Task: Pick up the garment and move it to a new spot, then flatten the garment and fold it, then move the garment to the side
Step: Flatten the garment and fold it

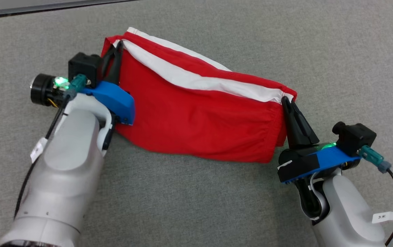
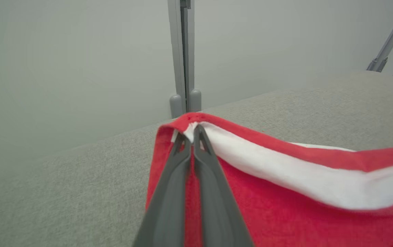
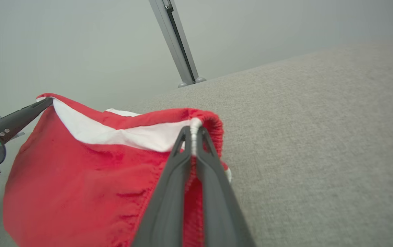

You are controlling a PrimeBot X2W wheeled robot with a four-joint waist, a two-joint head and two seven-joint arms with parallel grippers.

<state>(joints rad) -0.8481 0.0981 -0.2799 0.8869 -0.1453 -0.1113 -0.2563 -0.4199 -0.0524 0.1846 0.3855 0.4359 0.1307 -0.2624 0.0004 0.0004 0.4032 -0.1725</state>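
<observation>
Garment (image 1: 196,127): one piece, red, with a white stripe (image 1: 189,80) showing along its folded upper edge. It is stretched between my two pincers over the grey cloth surface (image 1: 217,206), in the middle of the scene. Its long axis runs from far left to near right. The folded, white-striped edge faces the far side, and the gathered red hem faces the right. I cannot tell whether that hem rests on the surface.

My left pincer (image 1: 116,46) is clenched on the far-left corner of the upper edge, both fingers pressed together with the cloth between them. My right pincer (image 1: 287,101) is clenched the same way on the near-right corner, nipping the white seam there. Two pincers, two fingers each, one corner apiece.

More than one grey metal post (image 2: 182,51) stands beyond the far edge of the surface.
</observation>
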